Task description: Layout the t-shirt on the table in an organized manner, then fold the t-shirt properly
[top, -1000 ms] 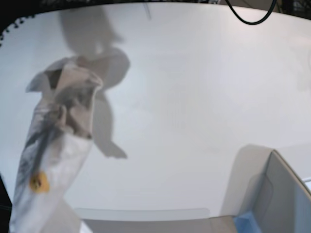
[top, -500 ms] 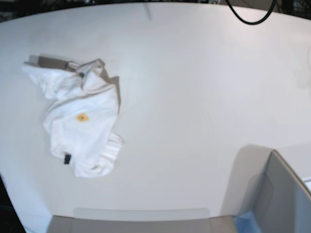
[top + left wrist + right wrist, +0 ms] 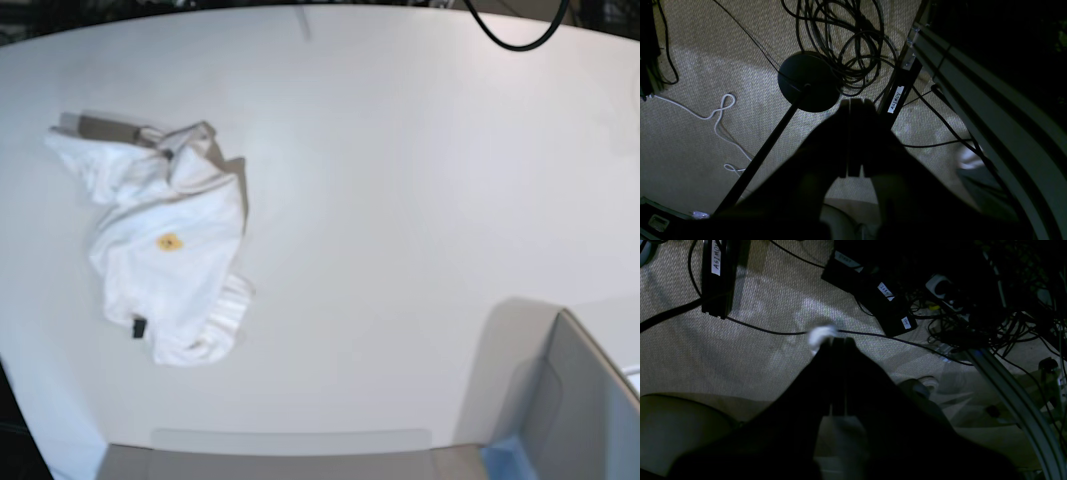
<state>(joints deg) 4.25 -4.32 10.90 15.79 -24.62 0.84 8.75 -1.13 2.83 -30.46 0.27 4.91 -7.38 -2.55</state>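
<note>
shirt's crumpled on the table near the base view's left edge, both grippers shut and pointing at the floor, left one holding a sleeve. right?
Not quite: the left gripper holds nothing. The left wrist view shows its jaws shut on empty air above carpet and cables. The rest stands: the t-shirt lies crumpled on the table toward the base view's left, and the right gripper is shut, pointing at the floor.

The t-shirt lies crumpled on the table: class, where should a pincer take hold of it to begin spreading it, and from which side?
Probably the sleeve-like flap at the t-shirt's far left corner, approached from above: it sticks out flat from the bunched heap.
</note>
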